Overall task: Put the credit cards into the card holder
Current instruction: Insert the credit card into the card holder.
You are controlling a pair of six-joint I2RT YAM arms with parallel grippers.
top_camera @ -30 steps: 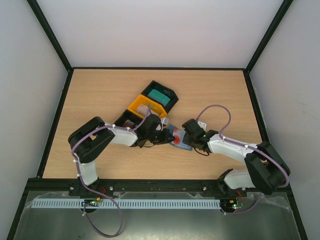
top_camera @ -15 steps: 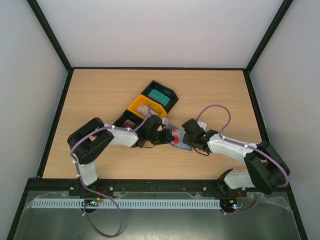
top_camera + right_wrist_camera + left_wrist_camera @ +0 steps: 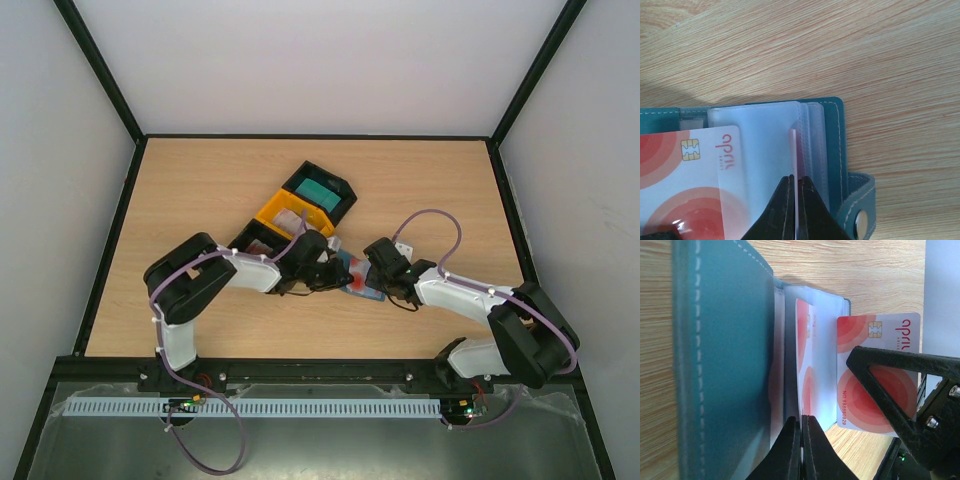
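- The card holder (image 3: 725,365) lies open on the desk (image 3: 790,45), in the middle of it between the two arms, its slate-blue cover spread flat and its clear sleeves fanned up.
- The left hand (image 3: 801,440) has its fingers pressed together, pinching a red-and-white credit card. That card (image 3: 807,375) stands edge-on, partly inside a pocket.
- The right hand (image 3: 795,197) also has its fingers pressed together, pinching a thin upright credit card with a pinkish edge.
- This card (image 3: 855,337), white with red rings and a gold chip, is held upright in the right hand's fingers.
- In the left wrist view, one black finger (image 3: 900,365) of the right hand crosses in front of that card.
- The snap tab (image 3: 860,217) juts from the holder's edge just beside the right hand, its stud facing up.
- Behind the left arm sits a row of trays: a black tray (image 3: 343,196) holding a teal stack (image 3: 318,188), then a yellow tray (image 3: 272,212), then another black one (image 3: 243,238).
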